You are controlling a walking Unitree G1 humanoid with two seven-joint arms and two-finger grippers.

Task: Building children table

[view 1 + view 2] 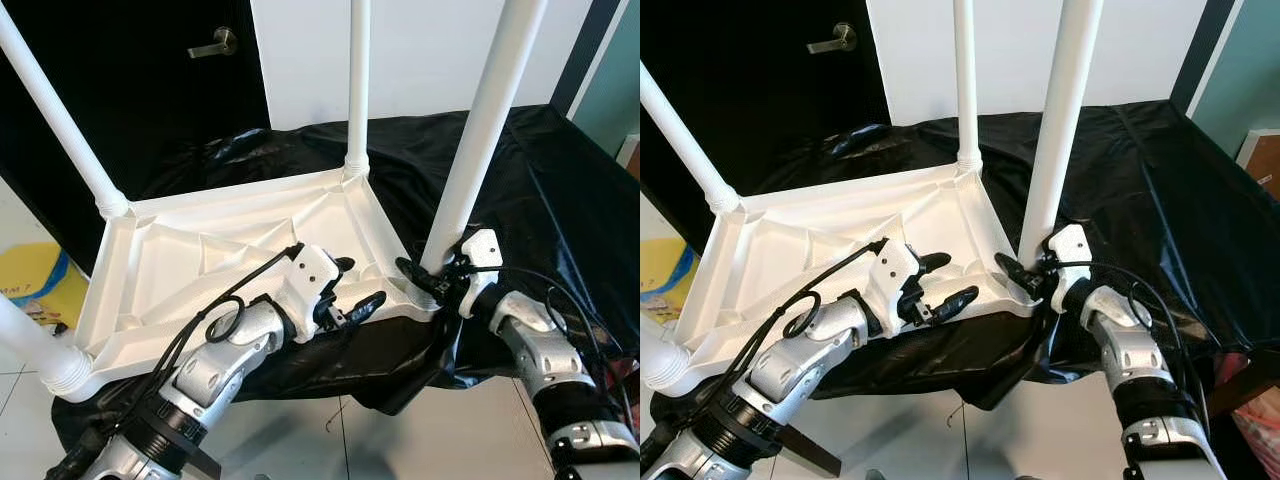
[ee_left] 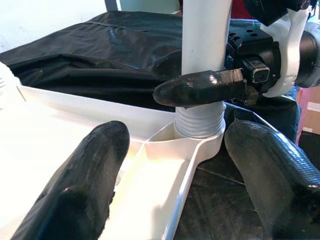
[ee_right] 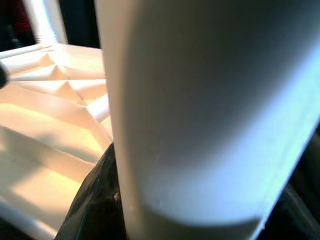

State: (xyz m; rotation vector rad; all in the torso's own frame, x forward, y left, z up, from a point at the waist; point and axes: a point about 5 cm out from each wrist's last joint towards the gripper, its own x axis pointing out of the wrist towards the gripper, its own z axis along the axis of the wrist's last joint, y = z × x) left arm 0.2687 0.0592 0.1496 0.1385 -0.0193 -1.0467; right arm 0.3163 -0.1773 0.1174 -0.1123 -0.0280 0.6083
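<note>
A white plastic table top (image 1: pixel 200 250) lies upside down on a black sheet (image 1: pixel 560 200), with several white legs standing up from its corners. My right gripper (image 1: pixel 426 276) is shut on the near right leg (image 1: pixel 480 130) just above its threaded socket (image 2: pixel 200 127). In the right wrist view that leg (image 3: pixel 200 100) is very close, with a black finger (image 3: pixel 97 200) against it. My left gripper (image 1: pixel 356 283) is open at the table's near rim, just left of that corner. One of its fingers (image 2: pixel 80 190) is over the inside of the top and the other is outside the rim.
More legs rise at the far right corner (image 1: pixel 357 80), the far left (image 1: pixel 55 110) and the near left (image 1: pixel 30 345). A black door with a lever handle (image 1: pixel 215 42) stands behind. A yellow item (image 1: pixel 30 280) lies on the tiled floor at left. The sheet hangs over the near edge.
</note>
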